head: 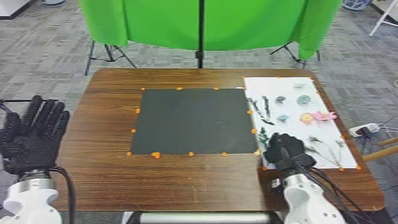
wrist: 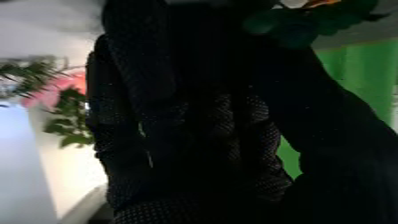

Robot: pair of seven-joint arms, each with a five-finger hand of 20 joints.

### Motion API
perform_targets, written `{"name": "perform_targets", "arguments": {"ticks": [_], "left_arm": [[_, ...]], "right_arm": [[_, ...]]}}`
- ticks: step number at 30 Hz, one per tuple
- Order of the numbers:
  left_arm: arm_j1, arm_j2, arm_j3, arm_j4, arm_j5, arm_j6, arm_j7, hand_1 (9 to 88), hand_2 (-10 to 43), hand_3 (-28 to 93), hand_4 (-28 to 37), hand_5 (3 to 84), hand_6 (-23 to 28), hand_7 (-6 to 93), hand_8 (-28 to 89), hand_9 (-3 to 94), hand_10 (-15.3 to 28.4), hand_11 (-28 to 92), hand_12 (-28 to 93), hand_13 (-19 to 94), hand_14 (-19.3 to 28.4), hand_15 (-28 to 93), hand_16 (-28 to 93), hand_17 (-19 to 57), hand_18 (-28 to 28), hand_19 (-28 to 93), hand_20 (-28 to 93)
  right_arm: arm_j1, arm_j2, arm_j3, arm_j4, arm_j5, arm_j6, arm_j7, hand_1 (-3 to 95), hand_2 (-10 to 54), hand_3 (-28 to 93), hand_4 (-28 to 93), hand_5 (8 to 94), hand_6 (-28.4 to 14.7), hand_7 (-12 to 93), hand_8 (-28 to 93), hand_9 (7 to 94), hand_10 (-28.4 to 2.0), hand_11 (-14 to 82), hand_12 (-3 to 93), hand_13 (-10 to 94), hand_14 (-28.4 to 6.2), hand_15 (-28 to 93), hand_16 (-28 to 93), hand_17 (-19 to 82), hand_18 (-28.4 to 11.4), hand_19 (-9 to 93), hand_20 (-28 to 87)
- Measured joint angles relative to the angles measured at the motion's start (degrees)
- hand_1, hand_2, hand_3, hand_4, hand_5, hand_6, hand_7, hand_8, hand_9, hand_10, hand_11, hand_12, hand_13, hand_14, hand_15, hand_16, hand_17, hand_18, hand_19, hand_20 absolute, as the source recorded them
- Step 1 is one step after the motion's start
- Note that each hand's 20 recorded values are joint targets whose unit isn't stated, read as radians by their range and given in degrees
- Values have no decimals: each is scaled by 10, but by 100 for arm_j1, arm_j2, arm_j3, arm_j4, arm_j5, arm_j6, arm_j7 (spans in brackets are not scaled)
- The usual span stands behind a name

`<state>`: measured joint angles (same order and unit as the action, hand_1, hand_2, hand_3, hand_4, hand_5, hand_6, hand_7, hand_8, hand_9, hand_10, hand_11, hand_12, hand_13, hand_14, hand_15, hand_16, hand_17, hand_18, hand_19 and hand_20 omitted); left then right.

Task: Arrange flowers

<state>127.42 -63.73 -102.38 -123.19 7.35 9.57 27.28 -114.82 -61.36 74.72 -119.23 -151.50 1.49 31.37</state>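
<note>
The left hand (head: 31, 137) is open at the table's left edge, fingers straight. Over the near left part of the white sheet (head: 274, 86) is the right hand (head: 289, 150), close beside a green sprig (head: 263, 135). Farther up the sheet lie dark stems (head: 266, 106), a pale blue-green flower (head: 304, 99), a yellow flower (head: 307, 118) and a pink flower (head: 325, 116). In the right wrist view, dark green leaves (wrist: 289, 30) with white and orange bits are near the glove of the right hand (wrist: 213, 130); a pink flower (wrist: 69, 86) is farther off. Whether the hand touches the leaves is unclear.
A dark grey mat (head: 191, 121) lies mid-table, with orange markers round it. Thin pale stems (head: 329, 150) lie on the sheet right of the right hand. Behind the brown table (head: 178, 185) stand a green backdrop (head: 249, 25) and its stands.
</note>
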Motion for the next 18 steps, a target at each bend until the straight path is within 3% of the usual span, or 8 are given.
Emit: {"name": "perform_targets", "arguments": {"ticks": [4,10,18], "left_arm": [[-34,-29,1,77,-16,16,-12,254,155,768,-283,484,93,60,-89,427,152,159,62,318,143,244,-79,-44,114,325,95],[-73,-117,-9,238,-191,157,-36,255,154,767,-283,482,93,60,-89,426,151,160,63,318,142,245,-79,-45,115,325,96],[-76,-120,-12,310,-236,162,-58,255,148,769,-283,478,90,60,-89,425,151,159,63,318,140,240,-78,-45,116,323,95]], "right_arm": [[39,-8,-33,-35,576,244,321,605,-95,758,-283,862,2,347,138,937,-78,182,345,937,-23,304,470,439,-238,781,151],[19,53,-122,-106,908,1026,499,603,-95,774,-283,885,-2,321,135,937,-80,201,332,937,-27,324,459,448,-239,783,147],[232,244,-180,-561,1415,1623,709,581,-95,810,-283,880,-2,324,150,937,-81,200,346,937,-24,326,464,442,-237,788,143]]}}
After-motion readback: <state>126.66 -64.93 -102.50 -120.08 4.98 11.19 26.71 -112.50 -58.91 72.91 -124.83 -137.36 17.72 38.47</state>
